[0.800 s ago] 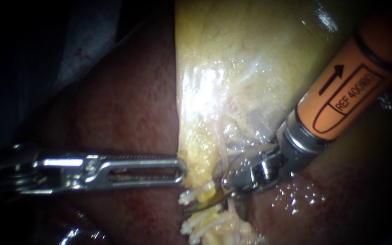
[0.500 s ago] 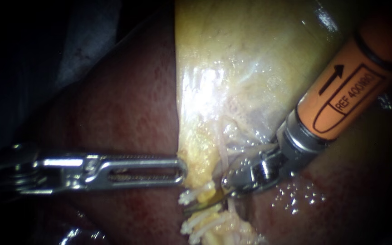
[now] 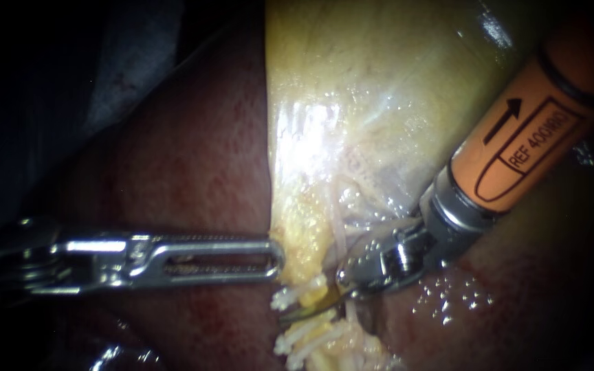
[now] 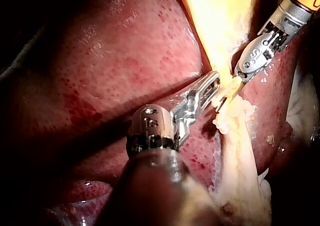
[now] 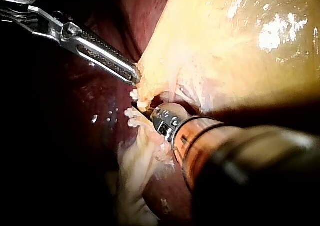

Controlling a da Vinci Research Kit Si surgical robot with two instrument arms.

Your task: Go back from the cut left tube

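Note:
The pale yellow gallbladder [image 3: 366,103] hangs down over the dark red liver [image 3: 194,158]. At its lower tip a thin tube runs down between white clips, one clip [image 3: 283,299] above and two clips [image 3: 297,340] below. My left instrument [image 3: 273,257] comes in level from the left, its slotted jaws shut on the gallbladder's lower edge [image 4: 212,83]. My right instrument [image 3: 307,312], with an orange shaft, reaches down from the upper right. Its thin dark blades lie shut in the gap between the clips [image 4: 234,88], close against a short yellow tube stump [image 3: 314,297].
Liver surface surrounds the site on both sides, wet and glistening under the right instrument's wrist [image 3: 448,302]. Pale stringy tissue [image 4: 240,156] trails below the lower clips. The far left is dark.

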